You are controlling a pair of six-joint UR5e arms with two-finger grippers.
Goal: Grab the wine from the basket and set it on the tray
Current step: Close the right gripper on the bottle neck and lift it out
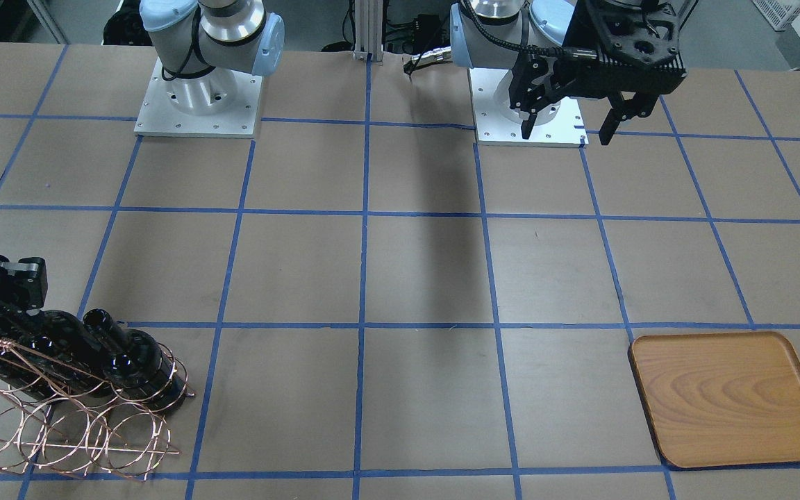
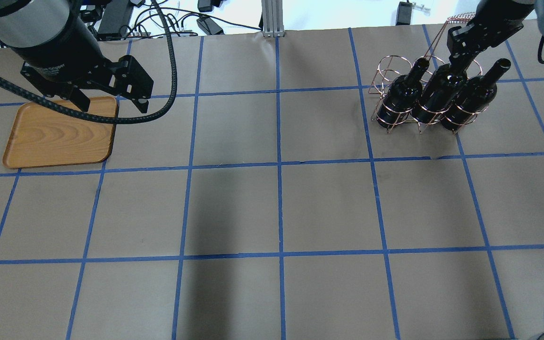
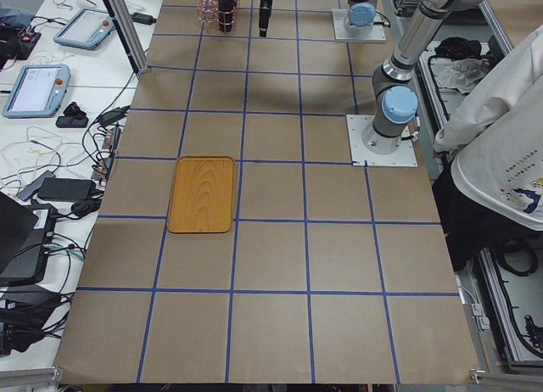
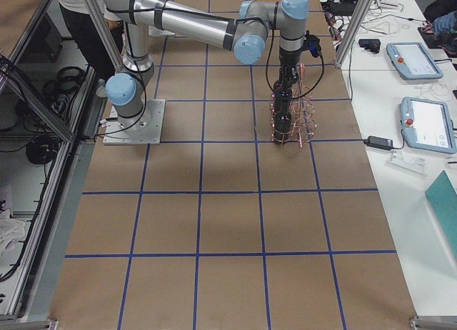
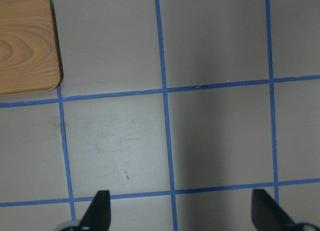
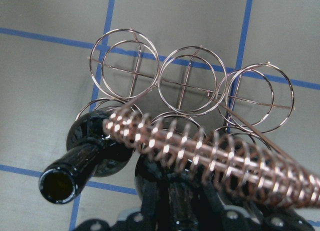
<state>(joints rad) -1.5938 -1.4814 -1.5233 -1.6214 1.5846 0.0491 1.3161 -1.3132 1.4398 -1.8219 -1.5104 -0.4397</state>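
Note:
Three near-black wine bottles stand in the copper wire basket [image 2: 385,71] at the far right of the overhead view. My right gripper [image 2: 458,63] is shut on the neck of the middle wine bottle [image 2: 437,94], which sits in its ring. In the right wrist view the fingers hug that neck [image 6: 175,196] under the twisted handle [image 6: 220,156]. One neighbour bottle [image 6: 75,166] shows its open mouth. The wooden tray [image 2: 59,134] lies at the far left. My left gripper [image 2: 111,105] hangs open and empty high above the table, off to the side of the tray.
The brown table [image 2: 276,212] carries a grid of blue tape lines. The arm bases [image 1: 198,97] stand at the robot's edge. The basket's outer row of rings [image 6: 185,86] holds nothing. A person [image 3: 509,129] stands beside the table by the left arm's base.

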